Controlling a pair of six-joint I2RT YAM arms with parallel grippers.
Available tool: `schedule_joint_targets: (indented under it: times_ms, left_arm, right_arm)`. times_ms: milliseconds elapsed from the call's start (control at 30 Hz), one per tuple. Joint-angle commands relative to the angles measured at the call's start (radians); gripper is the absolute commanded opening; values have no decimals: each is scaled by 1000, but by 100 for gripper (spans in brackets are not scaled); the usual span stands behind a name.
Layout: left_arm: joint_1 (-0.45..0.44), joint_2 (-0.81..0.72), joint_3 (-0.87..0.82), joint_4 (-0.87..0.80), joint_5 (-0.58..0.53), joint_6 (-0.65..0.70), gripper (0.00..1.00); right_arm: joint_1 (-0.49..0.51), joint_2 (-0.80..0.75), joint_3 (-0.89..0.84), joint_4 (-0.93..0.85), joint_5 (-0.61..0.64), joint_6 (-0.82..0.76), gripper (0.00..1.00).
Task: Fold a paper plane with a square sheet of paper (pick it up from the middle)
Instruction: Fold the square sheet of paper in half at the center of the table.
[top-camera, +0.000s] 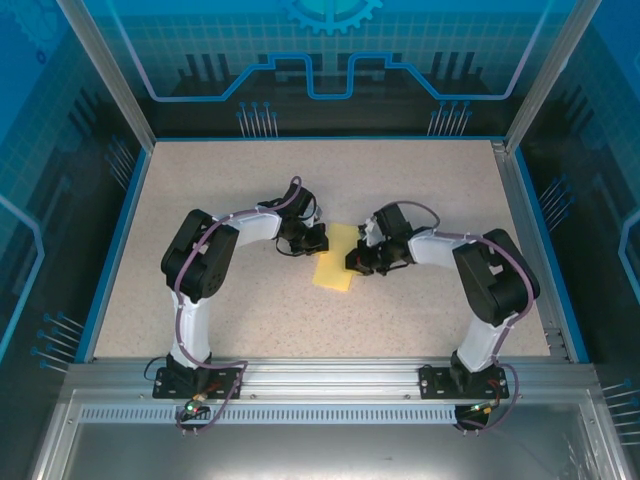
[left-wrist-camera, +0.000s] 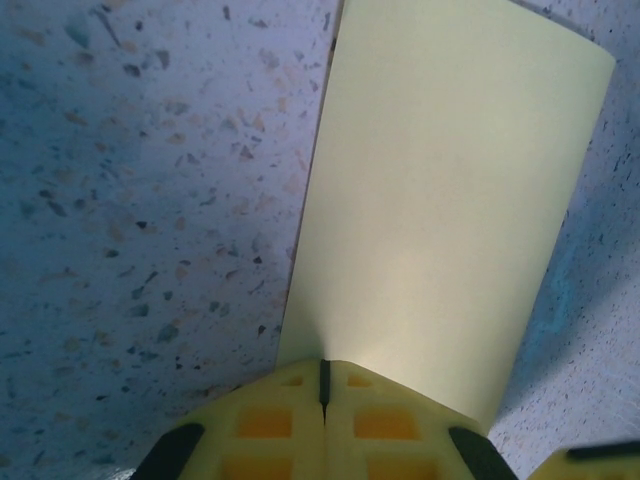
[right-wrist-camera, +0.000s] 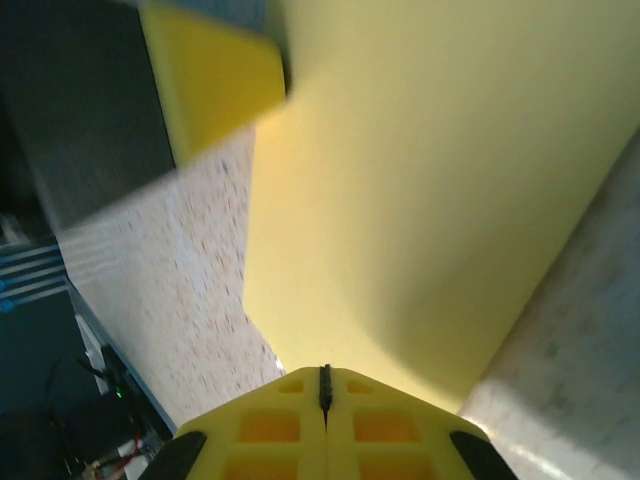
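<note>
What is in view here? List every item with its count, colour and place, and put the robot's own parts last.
Sheet of paper: one, pale yellow, mid-table between the two grippers.
Table: one, speckled beige with a blue edge, under everything.
Walls: blue panels with line patterns, on the left, right and far sides.
Rail: one, silver metal, along the near edge, carrying the arm bases.
Left arm: one, black and white, near left.
Right arm: one, black and white, near right.
Left gripper: one, yellow-tipped, shut on the paper's left side.
Right gripper: one, yellow-tipped, shut on the paper's right side.
</note>
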Motion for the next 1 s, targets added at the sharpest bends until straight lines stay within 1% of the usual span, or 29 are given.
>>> schedule_joint_targets:
  times_ms: [0,133,233,333,467,567,667,733,867,933,967]
  left_arm:
    - [-10,8,-11,-64,10,22,0]
    - [-9,11,-10,-53,17,8,0]
    - [-9,9,-10,-47,20,3,0]
    - [-9,0,-10,-55,15,8,0]
    - [-10,-15,-19,-44,22,3,0]
    - [-9,-36,-19,-43,27,0,0]
    - [-10,-88,-35,-28,22,-12,10]
    - [-10,-129,-52,-15,10,-23,21]
    - [2,-183,-84,16,-3,-52,33]
    - [19,-193,-98,32,20,-70,43]
    - [25,-195,-102,40,33,-78,44]
  right_arm:
    - [34,-37,-45,70,-8,42,2]
    - [66,-15,-65,58,10,35,3]
    - [69,21,-77,37,20,15,2]
    - [69,25,-108,11,57,-11,2]
    - [56,32,-118,1,20,-64,3]
    - [29,24,-110,-42,-3,-124,3]
    - [-9,-2,-94,-137,-15,-209,3]
    - [-32,-21,-89,-175,-55,-258,6]
    - [-31,-96,-47,-181,-95,-247,12]
    - [-32,-156,-29,-200,-24,-221,19]
    - [-36,-173,-20,-213,29,-208,22]
